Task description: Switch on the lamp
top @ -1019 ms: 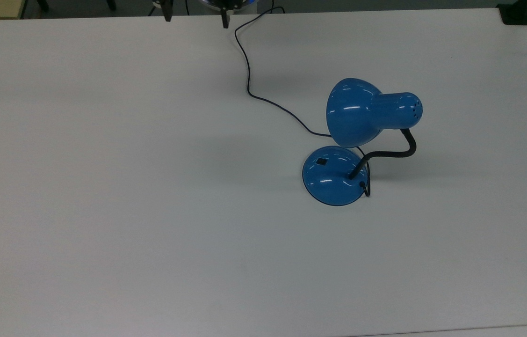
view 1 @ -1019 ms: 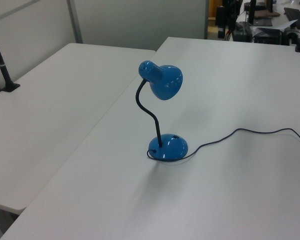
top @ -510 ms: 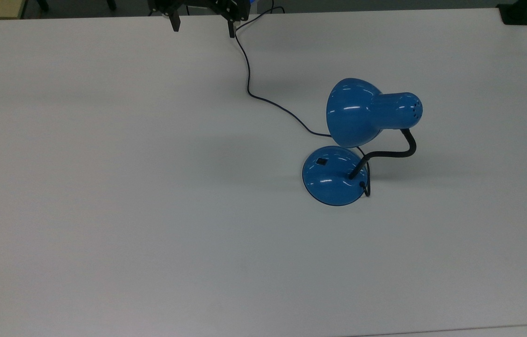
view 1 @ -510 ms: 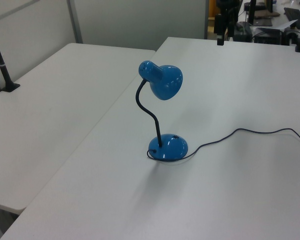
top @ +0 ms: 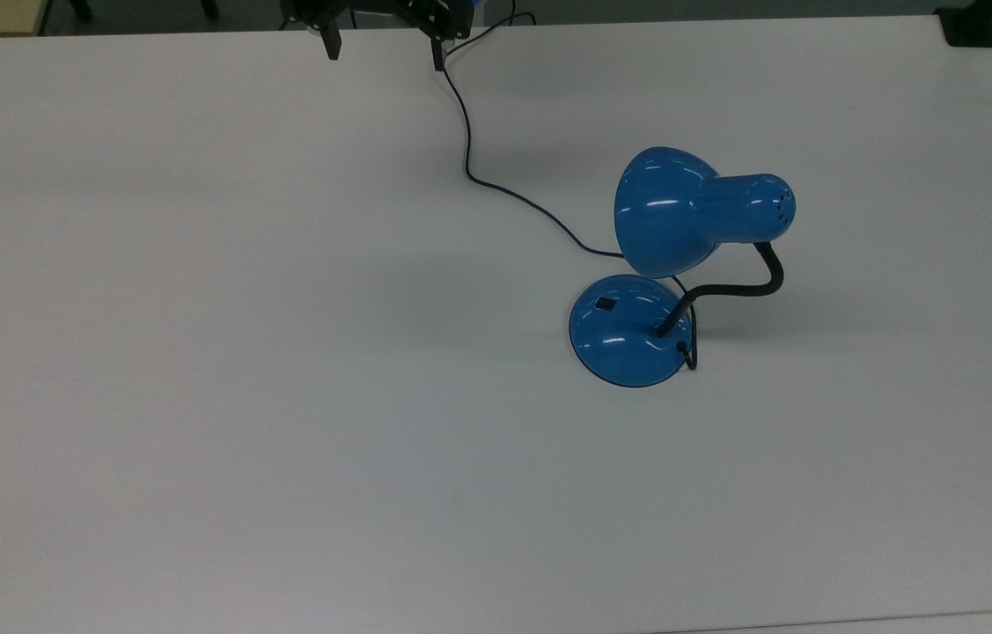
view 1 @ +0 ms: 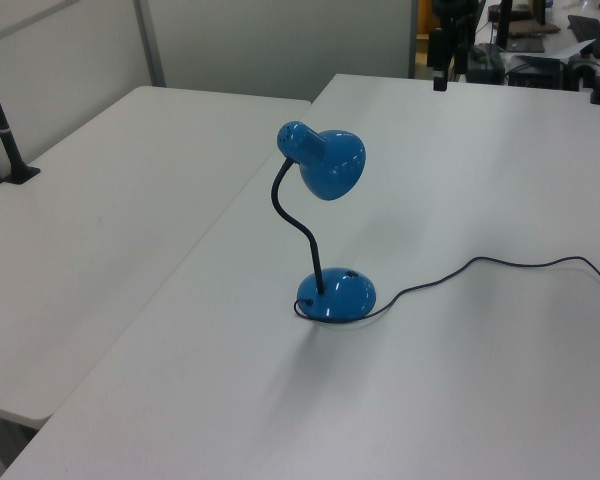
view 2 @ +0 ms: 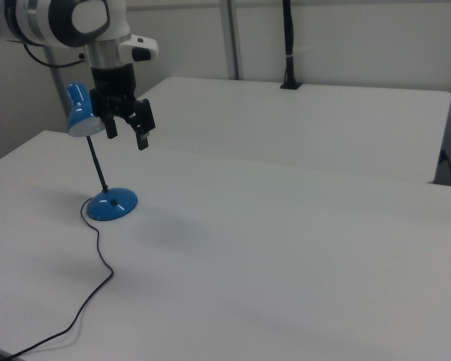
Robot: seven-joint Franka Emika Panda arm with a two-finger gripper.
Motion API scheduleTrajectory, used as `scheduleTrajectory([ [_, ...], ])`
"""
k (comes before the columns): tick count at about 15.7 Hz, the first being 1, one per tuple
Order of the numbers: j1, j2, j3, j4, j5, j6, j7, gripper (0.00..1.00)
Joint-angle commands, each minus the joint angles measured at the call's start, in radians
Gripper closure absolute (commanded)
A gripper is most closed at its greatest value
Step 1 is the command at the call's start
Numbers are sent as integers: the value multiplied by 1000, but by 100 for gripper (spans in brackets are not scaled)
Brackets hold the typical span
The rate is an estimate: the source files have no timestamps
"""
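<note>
Top view looked steeply down at the white table (top: pixel 284 352). Left and right views faced it obliquely from opposite sides, farther off, sharing the lamp (view 1: pixel 325 170) (view 2: pixel 83 109).

White Franka arm, black gripper

Rounded white arm (view 2: pixel 83 22) segments with grey joint rings; black gripper (view 2: pixel 128 131) carries two slim dark fingers (view 2: pixel 143 138).
</note>
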Motion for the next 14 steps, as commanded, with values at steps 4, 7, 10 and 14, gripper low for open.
scheduleTrajectory([
  [4,-1,5,-2,-5,-22,18,-35,0],
  [7,-2,5,-6,-5,-22,20,-38,0],
  [10,-2,7,-7,-6,-22,19,-40,0],
  [14,-2,18,-9,-5,-22,21,-40,0],
])
